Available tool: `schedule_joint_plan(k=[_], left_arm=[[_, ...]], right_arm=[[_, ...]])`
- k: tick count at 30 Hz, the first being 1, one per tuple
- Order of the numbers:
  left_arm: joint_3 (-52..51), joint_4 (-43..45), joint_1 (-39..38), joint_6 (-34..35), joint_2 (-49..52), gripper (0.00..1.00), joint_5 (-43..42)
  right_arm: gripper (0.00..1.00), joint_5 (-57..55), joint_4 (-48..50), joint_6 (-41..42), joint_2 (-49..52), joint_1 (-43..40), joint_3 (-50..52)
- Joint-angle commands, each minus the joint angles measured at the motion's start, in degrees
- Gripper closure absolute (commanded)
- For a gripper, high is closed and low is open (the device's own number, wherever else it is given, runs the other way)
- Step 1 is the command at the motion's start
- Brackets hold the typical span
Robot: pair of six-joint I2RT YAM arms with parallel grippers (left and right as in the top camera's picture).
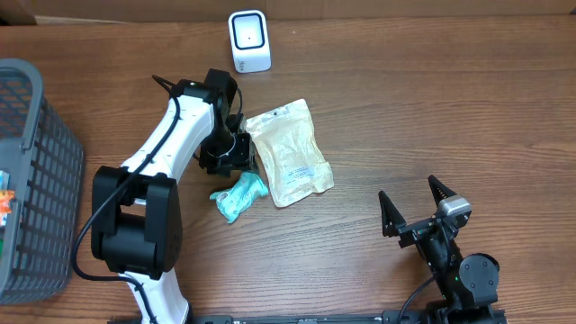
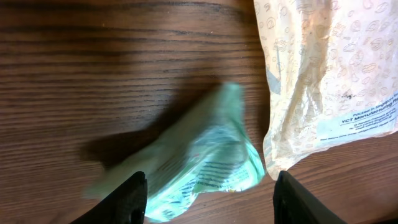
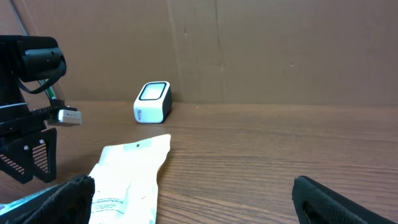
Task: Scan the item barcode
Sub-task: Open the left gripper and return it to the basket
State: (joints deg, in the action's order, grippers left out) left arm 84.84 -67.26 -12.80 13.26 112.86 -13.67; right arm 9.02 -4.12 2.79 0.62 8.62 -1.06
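1. The left gripper (image 2: 210, 190) points down at the table (image 1: 450, 99) with its jaws partly open. It holds nothing.
2. In the left wrist view, its two dark fingers (image 2: 134, 199) stand on either side of a green packet (image 2: 199, 155). There is a gap between the packet and the finger on the right of that view. Whether the other finger touches the packet, I cannot tell.
3. The green packet is falling crumpled from the left gripper toward the wood near the middle of the table, a little toward the near edge. It looks blurred in the left wrist view, and dark print lines show on its lower part.
4. A beige pouch (image 1: 290, 153) lies flat just beside the packet, on the side toward the far edge. Its lower corner is very close to the packet. It has a white label near its lower end.
5. A small white scanner (image 1: 249, 40) stands upright by the far edge of the table, left of the middle and well apart from the packet.
6. The right gripper (image 1: 407, 187) hangs near the near edge on the right side, its jaws spread wide and empty.
7. A grey mesh basket (image 1: 36, 162) sits at the left edge of the table.
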Motion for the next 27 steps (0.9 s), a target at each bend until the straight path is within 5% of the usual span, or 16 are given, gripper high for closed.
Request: schedule_joint_plan(k=[1, 18, 21, 27], left_arm=[[1.4, -0.4, -0.4, 0.5, -0.2, 0.51, 0.1], [32.3, -15.0, 0.6, -0.4, -9.9, 0.48, 9.1], [37.0, -16.6, 3.9, -0.4, -15.6, 0.37, 11.2], [38.3, -18.5, 14.9, -0.3, -24.1, 0.30, 16.2]], right_arm=[[0.00, 0.1, 0.3, 0.2, -0.4, -0.2, 0.6], [0.00, 0.1, 0.3, 0.2, -0.4, -0.2, 0.6], [0.00, 0.1, 0.3, 0.2, -0.4, -0.2, 0.6], [0.00, 0.1, 0.3, 0.2, -0.4, -0.2, 0.6]])
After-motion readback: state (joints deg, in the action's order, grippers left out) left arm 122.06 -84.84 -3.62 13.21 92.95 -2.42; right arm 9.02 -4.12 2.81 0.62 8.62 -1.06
